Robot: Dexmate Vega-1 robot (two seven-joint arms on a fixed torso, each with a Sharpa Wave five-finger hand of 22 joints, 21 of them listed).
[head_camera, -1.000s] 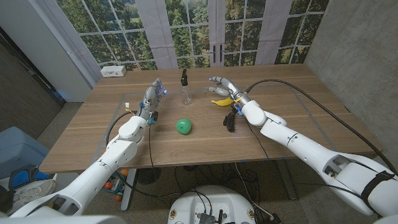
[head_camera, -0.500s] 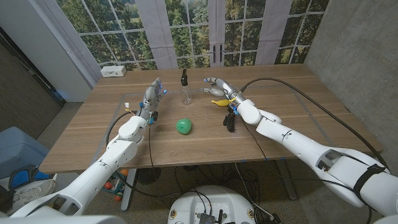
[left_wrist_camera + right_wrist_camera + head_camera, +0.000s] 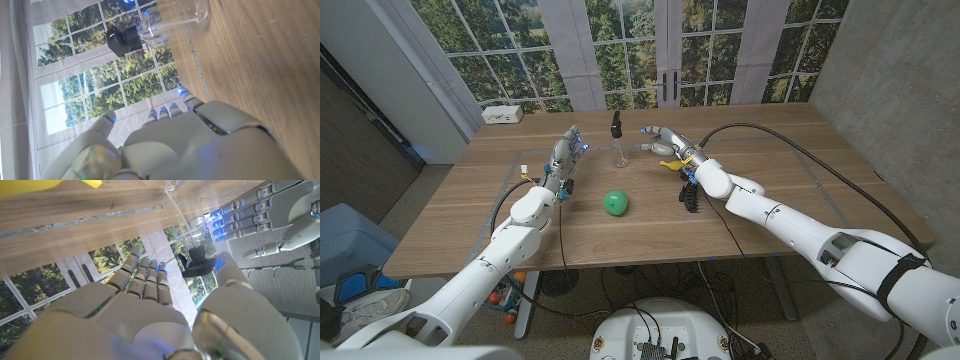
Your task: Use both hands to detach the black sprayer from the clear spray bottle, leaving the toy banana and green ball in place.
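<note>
The clear spray bottle [image 3: 618, 152] stands upright at the far middle of the table, with the black sprayer [image 3: 615, 123] on top. My left hand [image 3: 566, 155] is open, a short way to the bottle's left, palm upright and facing it. My right hand [image 3: 660, 140] is open just right of the bottle, fingers spread and close to it, holding nothing. The yellow toy banana [image 3: 670, 162] lies partly under that hand. Nearer the front sits the green ball [image 3: 614, 203]. The left wrist view shows the bottle [image 3: 170, 22] and sprayer [image 3: 122, 40]. The right wrist view shows the sprayer [image 3: 197, 262] and my left hand [image 3: 265, 210].
A white box [image 3: 503, 114] sits at the table's far left corner [image 3: 480, 135]. A black ribbed object lies near my right wrist on the wood. Windows stand behind the table's far edge.
My right hand has moved left, from over the banana to just beside the bottle. The left hand, bottle, ball and banana have stayed put.
</note>
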